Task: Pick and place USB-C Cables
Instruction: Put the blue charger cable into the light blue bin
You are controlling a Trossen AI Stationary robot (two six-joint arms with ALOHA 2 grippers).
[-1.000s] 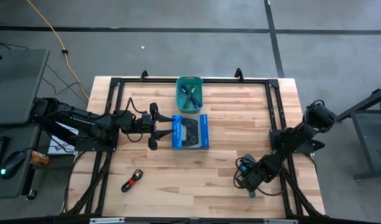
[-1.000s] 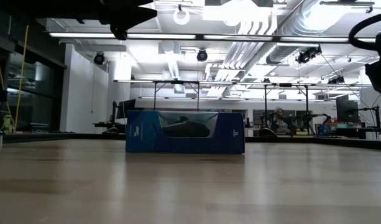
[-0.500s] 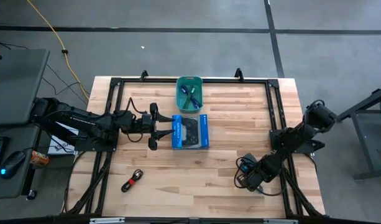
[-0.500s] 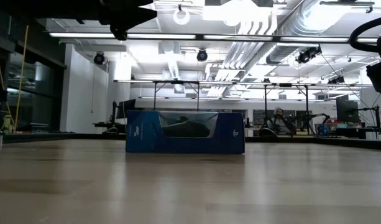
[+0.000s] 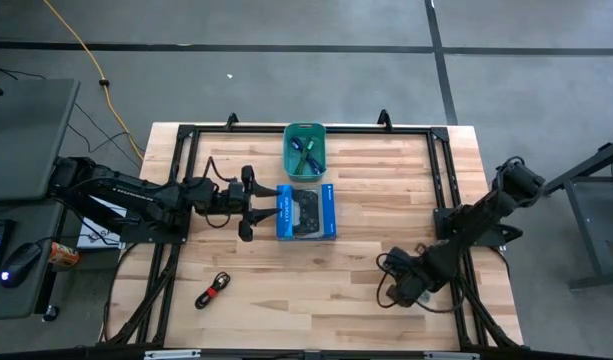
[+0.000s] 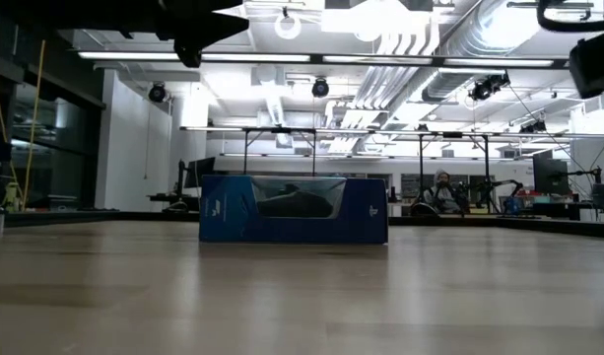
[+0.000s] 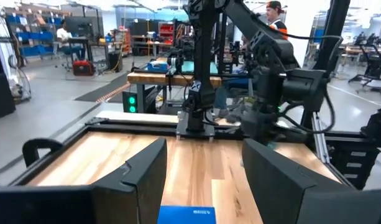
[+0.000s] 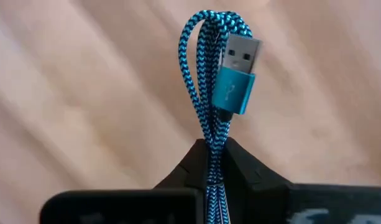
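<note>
Task status was judged about half complete. Two cables, one dark blue [image 5: 299, 150] and one green [image 5: 310, 160], lay inside the teal bin [image 5: 289, 155]. A third, the teal cable [image 8: 212, 93], was clamped in the right tool [image 8: 213, 152], well away from the bin toward the tabletop's [image 5: 366, 210] front right. The fourth, the black cable [image 5: 214, 290], lay far from the bin, front left. The left tool [image 5: 248, 204] stood with fingers apart, beside the blue box [image 5: 306, 212].

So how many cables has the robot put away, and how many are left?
Two cables, blue and green, already lie in the teal bin. The right gripper is shut on the teal cable near the table's front right. The black cable waits at the front left. The left gripper hovers beside the blue box.
</note>
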